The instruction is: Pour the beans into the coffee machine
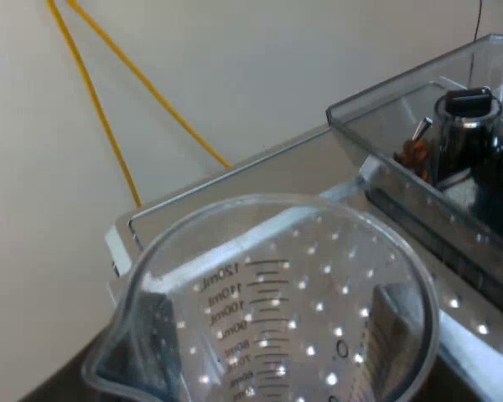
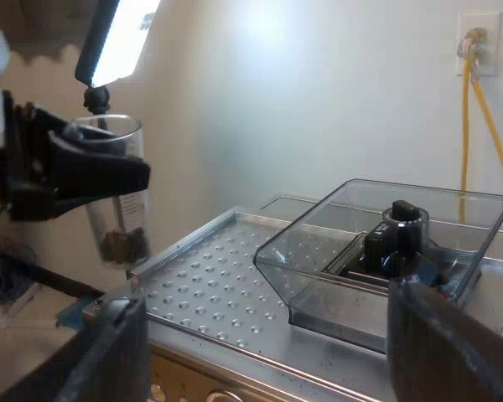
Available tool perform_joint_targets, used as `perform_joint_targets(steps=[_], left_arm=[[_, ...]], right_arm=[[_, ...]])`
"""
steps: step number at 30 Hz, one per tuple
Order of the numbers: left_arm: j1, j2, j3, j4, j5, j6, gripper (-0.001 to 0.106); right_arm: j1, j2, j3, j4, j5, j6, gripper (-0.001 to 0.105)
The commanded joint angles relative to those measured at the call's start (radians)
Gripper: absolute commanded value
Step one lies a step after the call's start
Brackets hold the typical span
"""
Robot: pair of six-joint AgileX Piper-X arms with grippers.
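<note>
Clear plastic is what the left wrist view looks through: the measuring glass sits in the left gripper, whose dark fingers press on either side of it and show through the wall. Past the glass lies the dimpled metal top of the espresso machine, with the bean hopper near but apart from the glass. A few brown beans lie in the hopper beside its dark knob. From this angle I cannot make out any beans in the glass.

In the right wrist view the measuring glass is close to upright, clamped by the left gripper at the edge of the machine's top. A small heap of beans rests at its bottom. I'd judge it is held upright so nothing spills before it reaches the bean hopper, which stands open-topped, well apart from the glass across the dimpled top. The right gripper is spread wide with nothing in it, facing the hopper; my guess is that it is keeping clear. The pour looks not yet begun: the glass has to get over the hopper and tip
</note>
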Motion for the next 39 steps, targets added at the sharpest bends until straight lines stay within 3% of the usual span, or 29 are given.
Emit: perform_joint_targets(steps=[1,15,24,27,31,35,39], left_arm=[[-0.009,0.028,-0.049,-0.009,-0.037,-0.01,0.04],[-0.093,0.237,-0.292,0.1,-0.119,0.0,0.04],[-0.125,0.31,-0.367,0.1,-0.152,0.015,0.04],[-0.129,0.32,-0.371,0.098,-0.154,0.085,0.04],[-0.141,0.331,-0.371,0.061,-0.227,0.194,0.04],[-0.148,0.331,-0.371,0.023,-0.242,0.269,0.04],[-0.151,0.331,-0.371,0.001,-0.242,0.418,0.04]], right_arm=[[0.002,-0.004,-0.005,-0.014,0.0,-0.01,0.062],[0.002,-0.004,-0.005,-0.014,0.0,-0.01,0.062],[0.002,-0.004,-0.005,-0.014,0.0,-0.01,0.062],[0.002,-0.004,-0.005,-0.014,0.0,-0.01,0.062],[0.002,-0.004,-0.005,-0.014,0.0,-0.01,0.062],[0.002,-0.004,-0.005,-0.014,0.0,-0.01,0.062],[0.002,-0.004,-0.005,-0.014,0.0,-0.01,0.062]])
